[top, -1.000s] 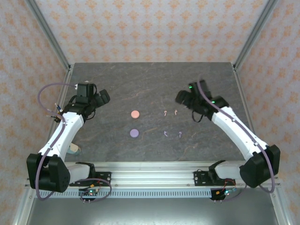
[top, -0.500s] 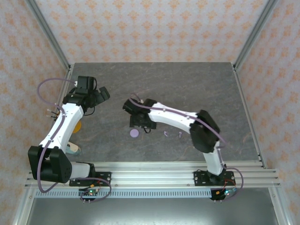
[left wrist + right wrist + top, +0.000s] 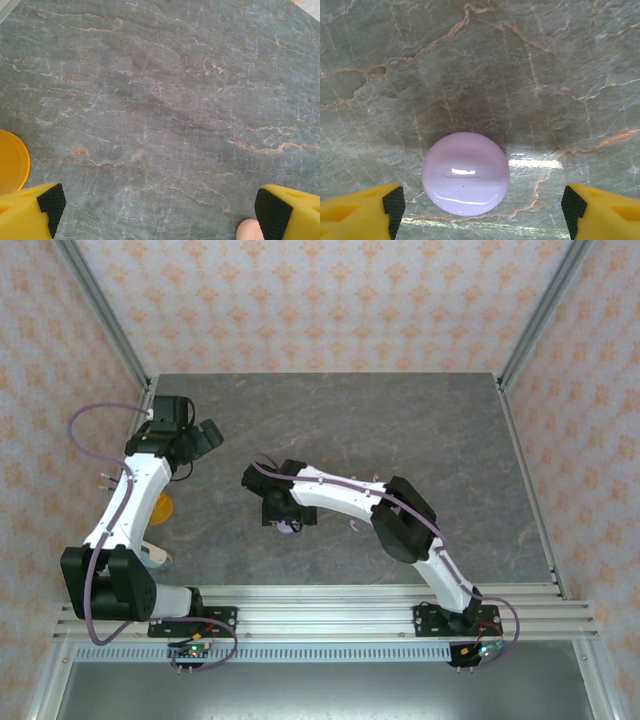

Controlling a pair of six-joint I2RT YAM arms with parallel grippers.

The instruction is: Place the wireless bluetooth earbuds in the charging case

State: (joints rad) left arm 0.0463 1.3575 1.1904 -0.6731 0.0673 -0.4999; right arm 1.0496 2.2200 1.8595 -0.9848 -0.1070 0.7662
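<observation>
On the grey table point(image 3: 400, 420) my right claw point(image 3: 481, 206) hangs spread wide over the round lilac charging case point(image 3: 466, 173), fingers either side, touching nothing. My left claw point(image 3: 161, 210) gapes empty above bare stone, well apart. One lilac earbud point(image 3: 354, 527) lies beside my right forearm, not yet housed. I judge I'm securing the case: next I lower, centre and close gently
</observation>
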